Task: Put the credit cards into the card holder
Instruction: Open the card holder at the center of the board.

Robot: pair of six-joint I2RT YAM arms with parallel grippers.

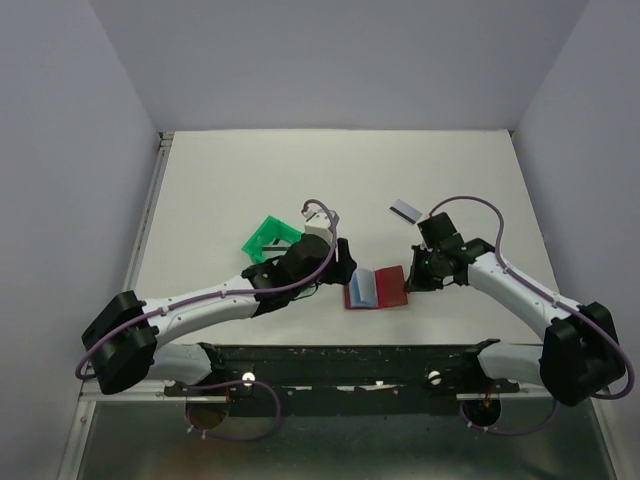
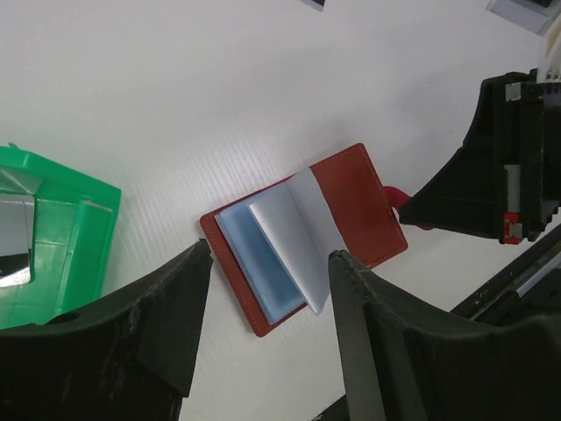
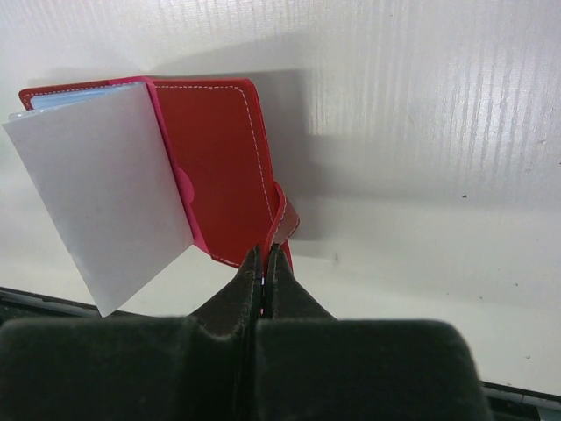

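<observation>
Right gripper (image 3: 265, 256) pinches card holder (image 3: 223, 158) edge; left gripper (image 2: 270, 263) spread over it

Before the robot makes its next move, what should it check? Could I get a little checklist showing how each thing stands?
1. Card holder lying open: ok, blue pockets and a pale leaf show.
2. Holder pinned in place: ok, the right fingers are shut on the red tab at its edge.
3. Left fingers carrying a card: not ok, they are open and empty above the holder.
4. Cards available to fetch: ok, a loose card lies flat beyond the holder, and what looks like another grey card sits in the green tray.
5. A card already tucked inside the holder: cannot tell.
</observation>
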